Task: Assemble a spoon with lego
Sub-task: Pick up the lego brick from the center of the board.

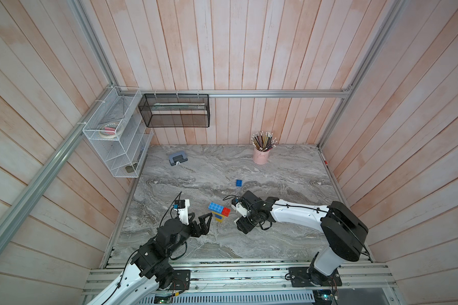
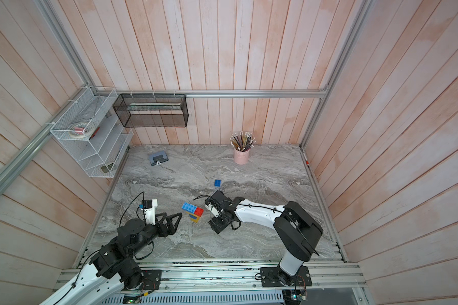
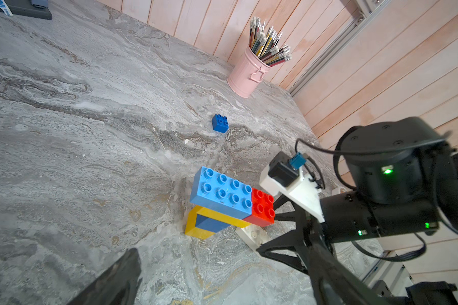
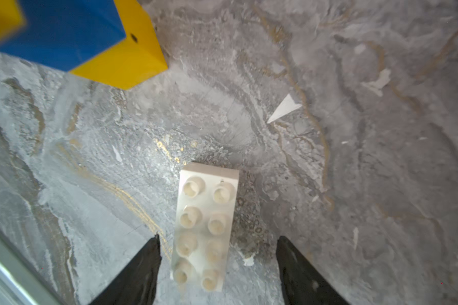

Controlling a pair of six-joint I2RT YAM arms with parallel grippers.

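The right gripper (image 4: 218,237) points down at the table (image 4: 354,158). A white brick (image 4: 204,227) lies flat between its two fingers (image 4: 140,272), bumps up. The fingers stand apart and hold nothing; they are not touching the brick yet. One finger is very close to the brick's long side, and the other has a bigger gap.

So I think the gripper should slide a little toward the close finger's side first. Then both fingers will meet the brick at the same time and it won't spin away. It should squeeze the long flat sides, low down and not on the bumps. It is hard to tell how near the fingertips are to the table.

The half-built spoon (image 3: 222,200) sits just ahead of the fingertips (blue and red bricks on top, yellow and blue under). The lift should go straight up so the brick does not knock it.

The left gripper (image 1: 206,224) is opened wide and empty, on the far side of the spoon. It could steady the spoon for the push. A small blue brick (image 1: 239,182) lies alone, apart from both grippers.
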